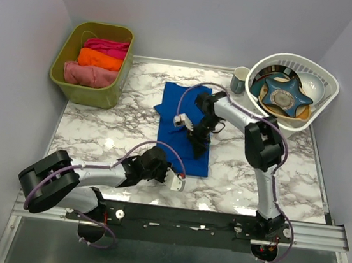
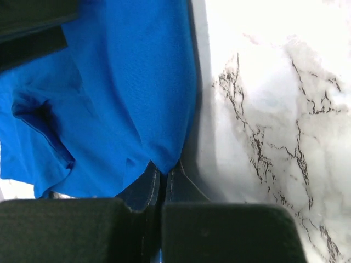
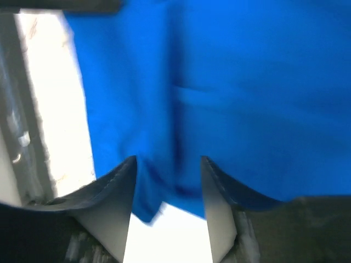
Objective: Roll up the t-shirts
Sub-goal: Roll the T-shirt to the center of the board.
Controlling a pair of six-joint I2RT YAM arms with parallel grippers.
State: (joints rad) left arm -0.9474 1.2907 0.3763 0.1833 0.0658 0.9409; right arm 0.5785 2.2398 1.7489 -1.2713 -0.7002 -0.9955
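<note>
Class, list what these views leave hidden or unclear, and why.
blue t-shirt: top view, right arm covers its middle.
right gripper: wrist view blurred; cloth contact unclear.
left gripper: wrist view, shut jaws hide how much cloth they pinch.
white basket: top view, stacked dishes overlap.

No text, label, brand, number or sign can be read in any view. The t-shirt shows only plain blue cloth where it is visible, in the overhead view and in both wrist views; any print on it is too small or too blurred to make out.
</note>
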